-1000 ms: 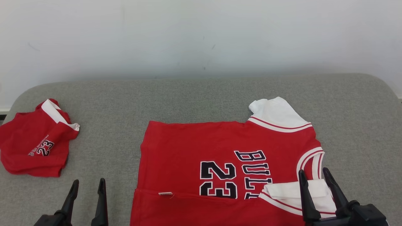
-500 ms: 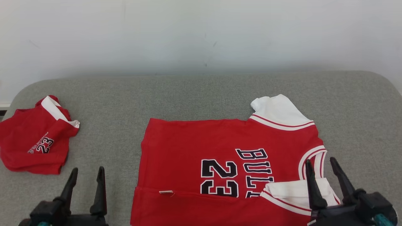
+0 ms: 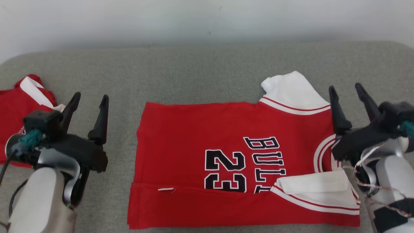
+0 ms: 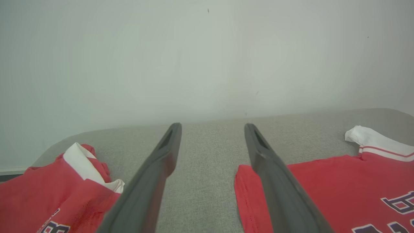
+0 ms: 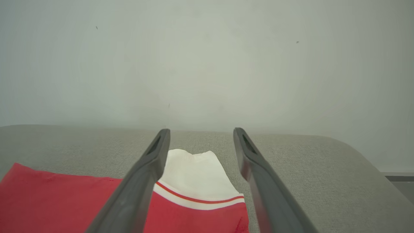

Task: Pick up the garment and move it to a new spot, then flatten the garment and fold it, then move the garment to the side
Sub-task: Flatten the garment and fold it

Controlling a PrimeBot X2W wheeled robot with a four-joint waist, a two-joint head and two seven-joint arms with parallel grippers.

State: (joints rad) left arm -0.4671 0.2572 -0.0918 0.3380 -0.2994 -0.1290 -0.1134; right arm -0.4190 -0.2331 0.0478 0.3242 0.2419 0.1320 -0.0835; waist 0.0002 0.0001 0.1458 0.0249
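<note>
Hovering either side of the red jersey [image 3: 226, 155], your left pincer [image 3: 91, 95] and right pincer [image 3: 344, 86] both stand with fingers apart, holding nothing. The jersey lies flat between them on the grey counter [image 3: 200, 71], its near strip and near sleeve [image 3: 317, 186] turned in, so you seem placed for the far edge. Bare counter lies ahead of both pincers. A crumpled red garment [image 3: 13, 110] sits just left of the left pincer.
</note>
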